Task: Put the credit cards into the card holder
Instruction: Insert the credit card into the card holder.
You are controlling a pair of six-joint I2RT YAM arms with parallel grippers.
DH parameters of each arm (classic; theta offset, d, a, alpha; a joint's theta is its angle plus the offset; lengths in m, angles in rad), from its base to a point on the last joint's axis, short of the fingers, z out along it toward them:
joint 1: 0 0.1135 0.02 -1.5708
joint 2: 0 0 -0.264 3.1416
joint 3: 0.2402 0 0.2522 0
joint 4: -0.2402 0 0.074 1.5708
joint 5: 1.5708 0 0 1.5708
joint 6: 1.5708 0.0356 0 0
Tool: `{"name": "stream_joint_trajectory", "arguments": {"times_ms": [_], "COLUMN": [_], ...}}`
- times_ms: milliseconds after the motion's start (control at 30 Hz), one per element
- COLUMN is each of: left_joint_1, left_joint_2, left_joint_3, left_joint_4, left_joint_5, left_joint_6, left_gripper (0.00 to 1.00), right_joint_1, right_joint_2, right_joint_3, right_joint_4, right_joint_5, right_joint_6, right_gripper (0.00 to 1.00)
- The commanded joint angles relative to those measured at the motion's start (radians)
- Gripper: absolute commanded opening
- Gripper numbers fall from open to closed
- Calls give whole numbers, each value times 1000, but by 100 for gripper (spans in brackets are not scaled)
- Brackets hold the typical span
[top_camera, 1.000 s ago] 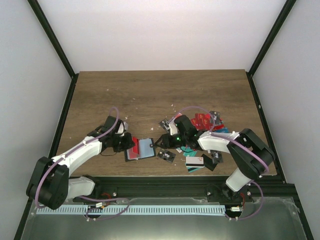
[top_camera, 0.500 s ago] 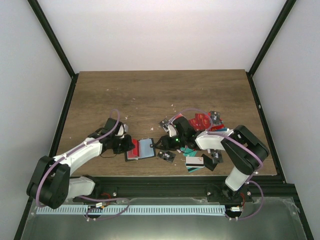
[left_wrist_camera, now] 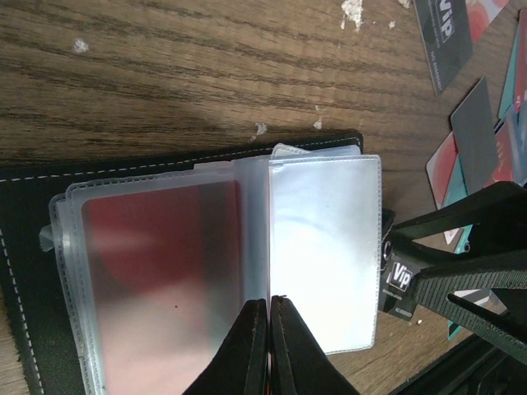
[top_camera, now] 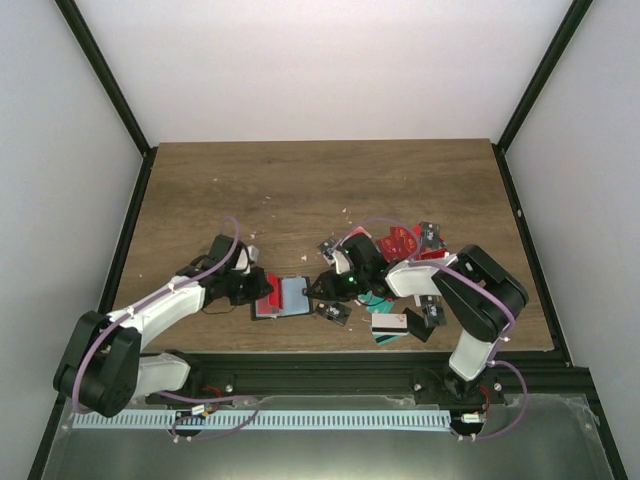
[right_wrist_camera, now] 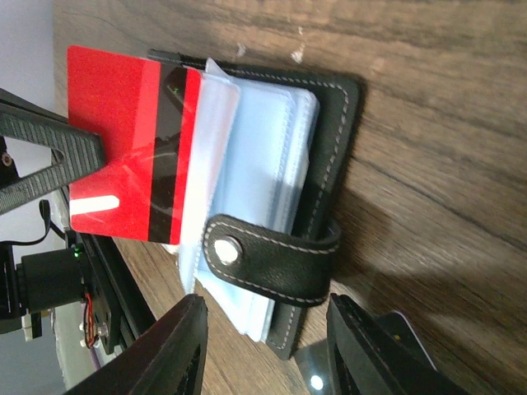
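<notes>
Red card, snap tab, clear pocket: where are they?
red card (right_wrist_camera: 115, 123), right wrist view, plain red face
snap tab (right_wrist_camera: 278, 260), right wrist view, strap middle
clear pocket (left_wrist_camera: 325, 247), left wrist view, its middle

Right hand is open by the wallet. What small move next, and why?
Probably draw the right hand back to the loose credit cards for another. It is open and looks empty, a red card already shows in the card holder, and the left hand holds a red card beside an empty sleeve.
</notes>
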Motion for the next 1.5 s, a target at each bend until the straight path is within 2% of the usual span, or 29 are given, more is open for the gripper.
{"name": "stream_joint_trajectory", "arguments": {"times_ms": [0,633,1100,1467], "left_joint_1": [3,1,0,0], "left_joint_2": [-23,9,-49,-31], "left_joint_3": [-18,-94,-143,-200], "left_joint_4": [24,165,288,372], "left_joint_5": [12,60,111,139], "left_joint_6": [-2,26,-6,-32], "left_gripper": [4,4,4,4], "right_joint_1": [-2,-2,-2,-2], "right_joint_2": [15,61,69,77], "right_joint_3": [40,48,41,37], "right_joint_4": [10,28,29,34], "right_joint_5": [-8,-22,-18,-27], "right_joint_6": [4,23,33,33], "right_gripper": [42,41,40,40]}}
